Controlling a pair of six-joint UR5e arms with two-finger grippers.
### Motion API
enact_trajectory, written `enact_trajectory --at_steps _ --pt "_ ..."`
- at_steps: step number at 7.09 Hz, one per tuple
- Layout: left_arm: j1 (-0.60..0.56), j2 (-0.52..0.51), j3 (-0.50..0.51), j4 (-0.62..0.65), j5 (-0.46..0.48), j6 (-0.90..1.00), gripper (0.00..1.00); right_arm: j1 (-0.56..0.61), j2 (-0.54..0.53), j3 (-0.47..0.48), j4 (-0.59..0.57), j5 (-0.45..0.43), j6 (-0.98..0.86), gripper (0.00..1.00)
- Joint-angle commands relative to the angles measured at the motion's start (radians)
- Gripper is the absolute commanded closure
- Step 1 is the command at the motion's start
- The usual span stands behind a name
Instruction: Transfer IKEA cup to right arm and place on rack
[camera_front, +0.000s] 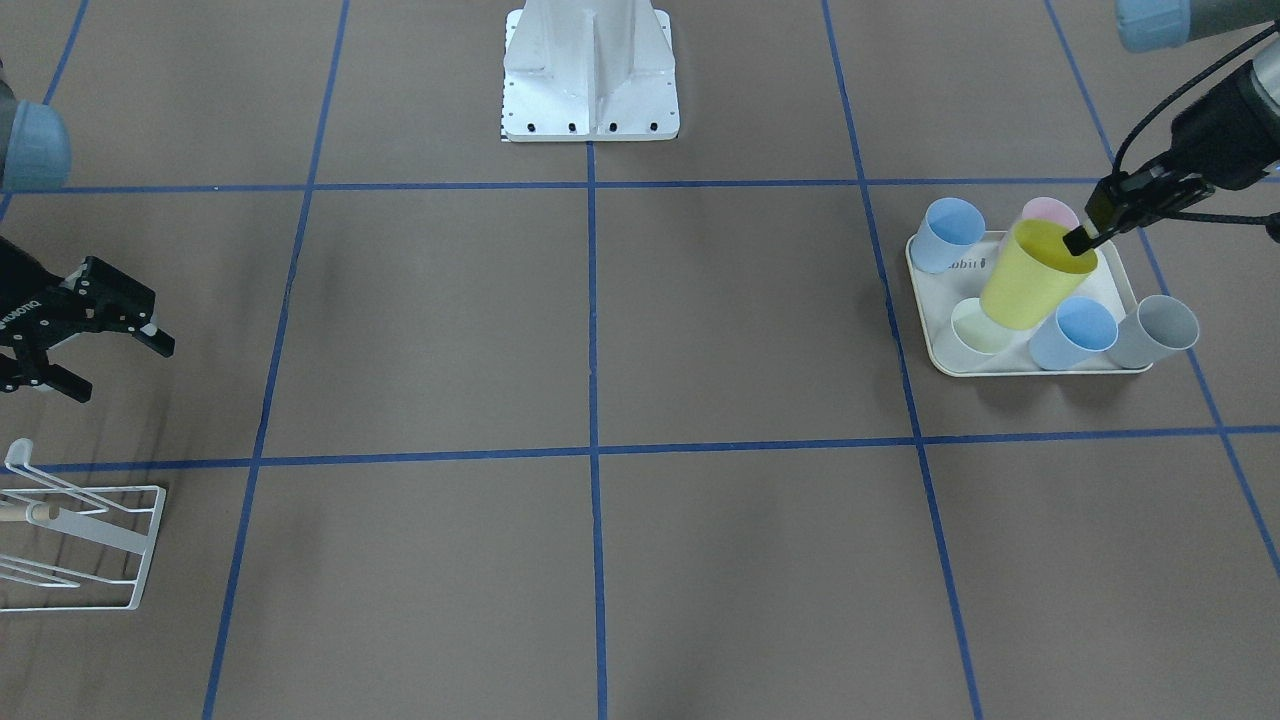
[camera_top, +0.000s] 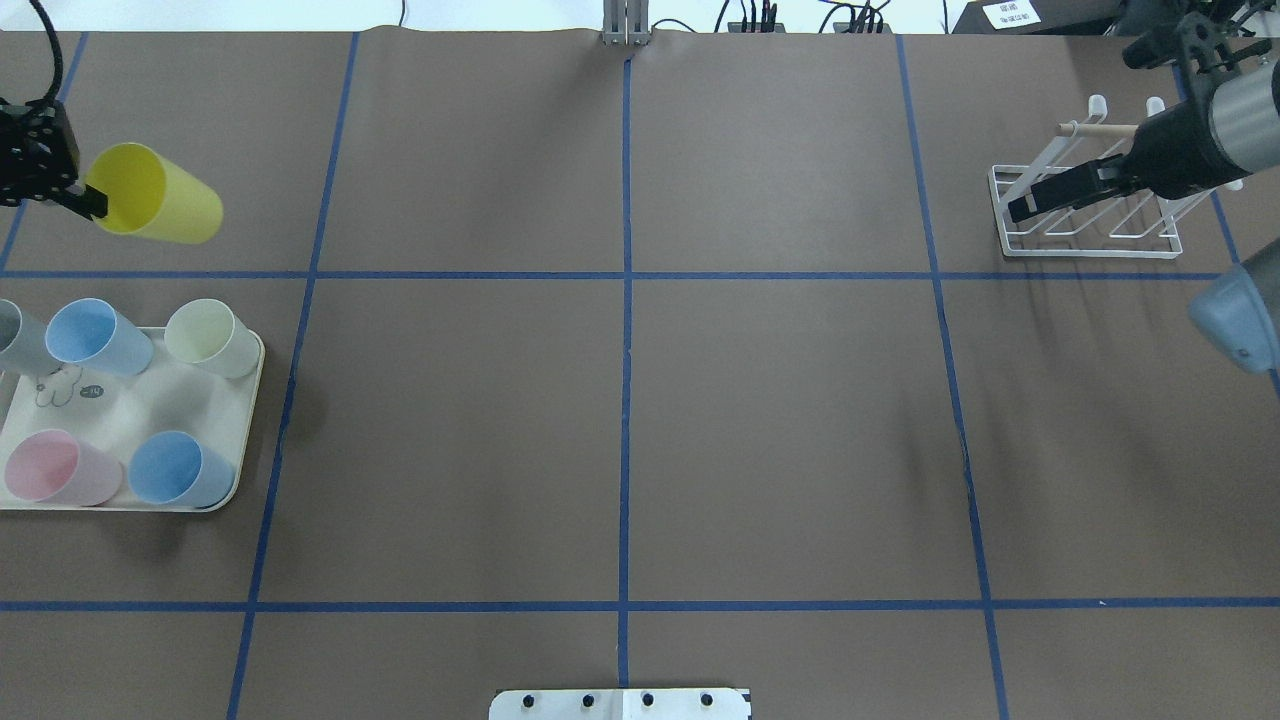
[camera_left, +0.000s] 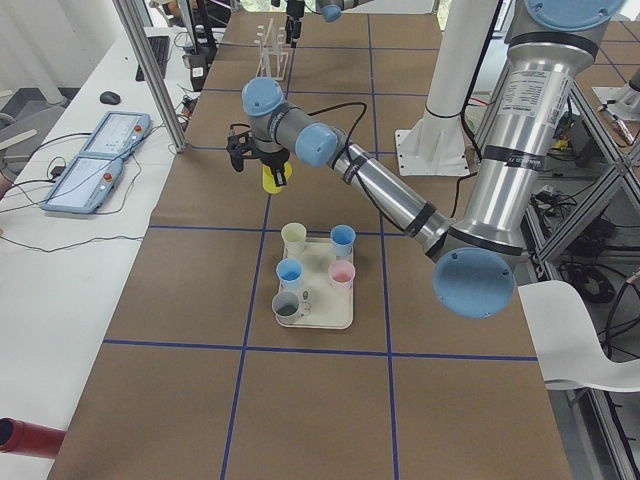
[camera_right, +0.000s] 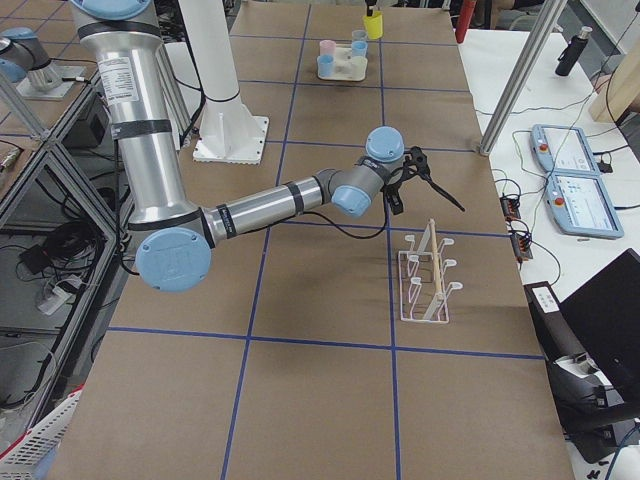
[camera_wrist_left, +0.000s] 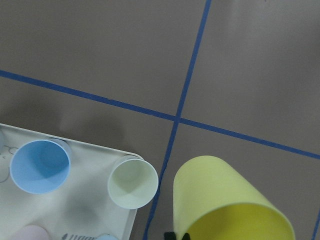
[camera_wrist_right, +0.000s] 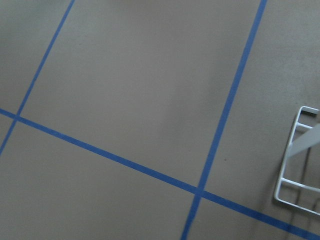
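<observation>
A yellow IKEA cup (camera_front: 1035, 275) hangs tilted in the air, with my left gripper (camera_front: 1082, 240) shut on its rim. Seen from overhead, the cup (camera_top: 160, 195) is lifted clear of the tray, its mouth towards the left gripper (camera_top: 90, 200). The left wrist view has the cup (camera_wrist_left: 225, 205) at its bottom edge. The white wire rack (camera_front: 80, 540) stands on the table's far side. My right gripper (camera_front: 118, 366) hovers close by the rack (camera_top: 1090, 215), open and holding nothing.
A cream tray (camera_top: 130, 400) below the left gripper holds several cups: two blue, a pink, a pale green and a grey one at its edge. Blue tape lines grid the brown table. The robot base (camera_front: 590, 75) stands at mid-table.
</observation>
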Motion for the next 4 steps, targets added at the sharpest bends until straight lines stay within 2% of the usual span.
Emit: enact_trajectory --at_steps 1,3,4 --pt "0.07 -0.023 0.041 -0.212 0.013 -0.232 1.0 -0.058 0.058 0.004 0.001 -0.033 0.169 0.0" --pt "0.128 -0.032 0.128 -0.505 0.119 -0.446 1.0 -0.099 0.107 0.008 0.016 -0.058 0.305 0.0" --pt "0.15 -0.032 0.173 -0.635 0.133 -0.53 1.0 -0.148 0.112 -0.001 0.08 -0.097 0.407 0.0"
